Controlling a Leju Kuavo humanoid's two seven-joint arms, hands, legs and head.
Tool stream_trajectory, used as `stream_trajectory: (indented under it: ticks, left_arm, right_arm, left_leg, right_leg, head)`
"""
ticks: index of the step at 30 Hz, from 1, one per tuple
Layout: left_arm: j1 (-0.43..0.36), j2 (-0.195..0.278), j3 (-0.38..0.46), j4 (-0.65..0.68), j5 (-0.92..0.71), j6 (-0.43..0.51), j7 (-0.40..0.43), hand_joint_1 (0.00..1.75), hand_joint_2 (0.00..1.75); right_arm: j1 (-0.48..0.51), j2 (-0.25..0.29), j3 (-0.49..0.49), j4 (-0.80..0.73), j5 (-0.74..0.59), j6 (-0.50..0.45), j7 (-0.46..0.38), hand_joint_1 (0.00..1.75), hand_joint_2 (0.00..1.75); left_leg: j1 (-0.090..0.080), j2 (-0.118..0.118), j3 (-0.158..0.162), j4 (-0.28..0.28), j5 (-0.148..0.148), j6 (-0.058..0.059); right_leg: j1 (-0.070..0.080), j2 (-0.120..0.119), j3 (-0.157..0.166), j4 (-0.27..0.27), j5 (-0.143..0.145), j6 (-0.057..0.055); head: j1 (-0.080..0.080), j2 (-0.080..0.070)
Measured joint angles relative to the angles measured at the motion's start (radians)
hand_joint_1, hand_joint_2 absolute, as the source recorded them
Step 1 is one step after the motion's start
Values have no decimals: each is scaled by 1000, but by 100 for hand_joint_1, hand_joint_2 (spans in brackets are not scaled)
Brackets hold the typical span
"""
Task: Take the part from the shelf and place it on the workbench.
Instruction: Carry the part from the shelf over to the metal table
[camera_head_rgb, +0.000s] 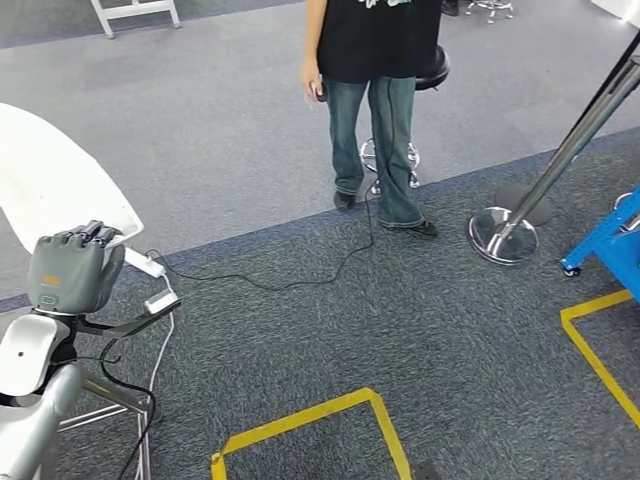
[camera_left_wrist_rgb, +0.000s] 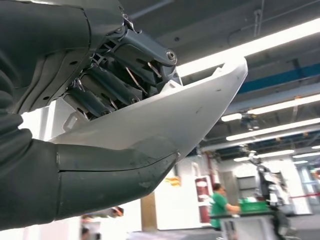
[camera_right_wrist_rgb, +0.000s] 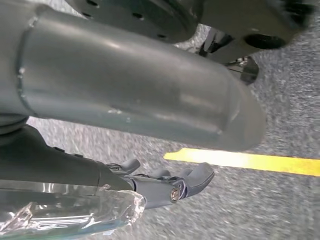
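Observation:
The part is a large white curved panel at the left of the head view. My left hand grips its lower edge and holds it up above the carpet. In the left wrist view the white part lies between the thick thumb and the dark fingers, its pointed end reaching toward the ceiling lights. My right hand hangs over the grey carpet, fingers stretched out and apart from the thumb, with nothing in it.
A person stands ahead beside a black stool. A black cable runs across the carpet to a power strip. A chrome pole base and a blue frame stand at right. Yellow tape marks the floor.

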Motion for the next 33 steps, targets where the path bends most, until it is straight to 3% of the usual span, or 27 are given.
stream_trajectory:
  ticks: [2, 3, 5, 7, 9, 11, 12, 14, 16, 18, 20, 22, 24, 26, 27, 28, 31, 33]
  left_arm:
    - [-2, 1, 1, 0, 1, -2, -1, 175, 175]
    - [-2, 2, 2, 0, 2, -3, -2, 175, 175]
    - [0, 7, 4, 0, 3, -4, -3, 175, 175]
    - [1, 13, 8, 1, 3, -4, -4, 175, 175]
    - [-2, 16, 10, 1, 3, -5, -4, 175, 175]
    - [0, 17, 10, 3, 3, -6, -4, 175, 175]
    - [1, 17, 10, 3, 3, -6, -4, 175, 175]
    - [3, 18, 12, 4, 3, -7, -4, 175, 175]
    - [1, 19, 17, 4, 3, -10, -5, 175, 175]
    - [-2, 21, 20, 4, 3, -14, -5, 175, 175]
    - [0, 22, 23, 4, 3, -17, -6, 175, 175]
    - [1, 25, 26, 4, 3, -19, -6, 175, 175]
    - [0, 24, 26, 3, 4, -20, -6, 175, 175]
    - [1, 23, 26, 3, 4, -22, -6, 175, 175]
    - [3, 22, 26, 3, 4, -23, -6, 175, 175]
    - [5, 21, 26, 3, 4, -25, -6, 175, 175]
    - [6, 20, 26, 3, 4, -29, -6, 175, 175]
    - [6, 20, 26, 3, 4, -29, -6, 175, 175]
  right_arm:
    - [-3, 0, 0, 1, 1, 0, 1, 0, 0]
    - [-5, 1, 0, 1, 2, 1, 2, 0, 0]
    - [-9, 2, 0, 3, 3, 2, 3, 0, 0]
    - [-14, 5, -1, 4, 3, 3, 2, 0, 0]
    - [-16, 6, -1, 7, 3, 3, 2, 0, 0]
    - [-15, 7, -1, 11, 3, 4, 1, 0, 0]
    - [-15, 7, -1, 14, 3, 4, 0, 0, 0]
    - [-22, 7, -1, 22, 3, 2, -8, 0, 0]
    - [-35, 7, -1, 37, 3, -1, -22, 0, 0]
    - [-46, 8, -1, 55, 2, -5, -32, 0, 0]
    - [-53, 8, -1, 69, 2, -7, -39, 0, 0]
    - [-60, 8, -1, 78, 2, -9, -43, 0, 0]
    - [-64, 8, -1, 88, 2, -10, -45, 0, 0]
    - [-64, 8, -1, 98, 2, -11, -45, 0, 0]
    - [-63, 8, -1, 102, 2, -12, -46, 0, 0]
    - [-64, 8, -1, 105, 2, -13, -48, 0, 0]
    - [-69, 8, -1, 114, 2, -17, -53, 0, 0]
    - [-71, 8, -1, 116, 2, -18, -54, 0, 0]
  left_leg:
    - [1, -24, -6, 2, 3, -11]
    - [4, -35, -10, 2, 6, -18]
    - [9, -51, -17, 0, 11, -33]
    - [8, -12, -33, 30, -9, -43]
    - [5, 48, -82, 134, -68, -52]
    - [7, 66, -135, 250, -115, -57]
    - [7, 68, -142, 268, -114, -58]
    - [6, 79, -97, 193, -62, -55]
    - [-4, 130, -24, 63, -15, -42]
    - [-15, 165, 4, 6, -9, -27]
    - [-16, 145, 1, 1, -9, -14]
    - [-10, 120, 1, -4, -4, -4]
    - [-6, 97, 0, -7, -1, 5]
    - [-5, 71, -2, -6, 0, 8]
    - [-5, 57, -3, -6, 0, 8]
    - [-5, 42, -2, -6, 0, 7]
    - [-3, 5, 0, -3, 1, 2]
    - [-2, -3, 0, -2, 0, -1]
  right_leg:
    - [-4, 48, 46, -100, 33, -6]
    - [-4, 59, 54, -114, 32, -8]
    - [-2, 39, 59, -119, 34, -14]
    - [-3, 12, 64, -127, 39, -26]
    - [-1, -19, 67, -130, 39, -36]
    - [2, -50, 67, -130, 36, -40]
    - [3, -66, 67, -130, 35, -40]
    - [5, -94, 71, -129, 31, -39]
    - [11, -117, 76, -128, 26, -33]
    - [18, -139, 79, -126, 20, -24]
    - [21, -160, 83, -127, 15, -15]
    - [16, -128, 74, -102, -8, -5]
    - [11, -69, 25, 1, -65, 2]
    - [9, -48, -41, 132, -115, 5]
    - [9, -45, -59, 160, -115, 6]
    - [9, -43, -60, 150, -95, 5]
    - [2, -11, 10, -22, 16, 2]
    - [0, 9, 34, -77, 43, 1]
  head:
    - [0, 0]
    - [-1, 0]
    - [-1, 0]
    - [-4, 0]
    - [-9, 0]
    - [-10, 0]
    - [-10, 0]
    - [-10, 0]
    - [-10, 0]
    - [-9, 0]
    - [-8, 0]
    - [-6, 0]
    - [-1, 0]
    - [1, 0]
    - [1, 0]
    - [0, 0]
    - [1, 0]
    - [1, 0]
